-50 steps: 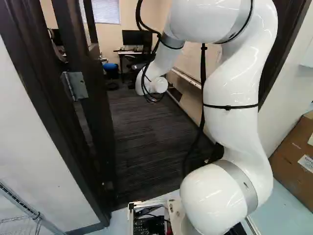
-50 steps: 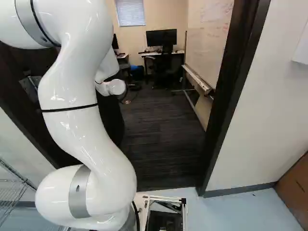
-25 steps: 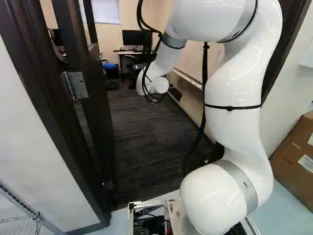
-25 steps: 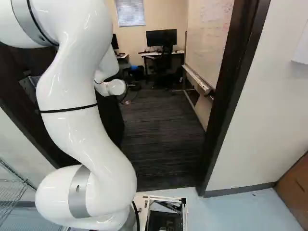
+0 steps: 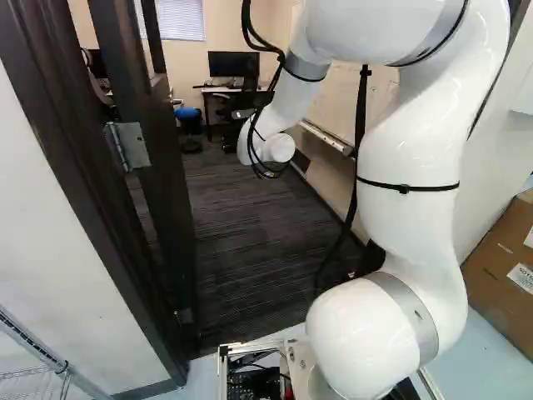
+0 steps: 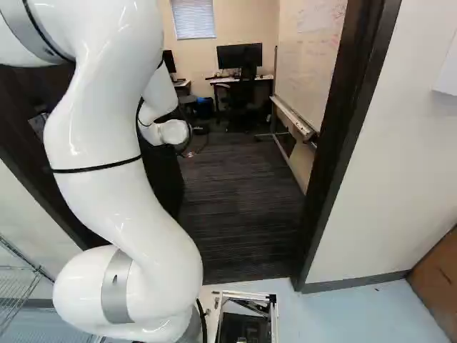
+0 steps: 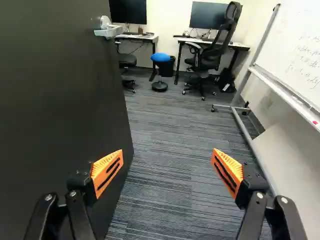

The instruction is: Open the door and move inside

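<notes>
Well, the jaws are spread wide above the carpet [image 7: 160,175]; beside them, the door [image 7: 55,100] is seen open.

Dark striped carpet [image 7: 165,165], near its far edge two desks [image 7: 215,43] with white tops, a black office chair [image 7: 212,56] before one desk, a stool [image 7: 160,57] with blue seat beside a black bin [image 7: 169,69], along one side edge a metal whiteboard stand [image 7: 231,106].
</notes>
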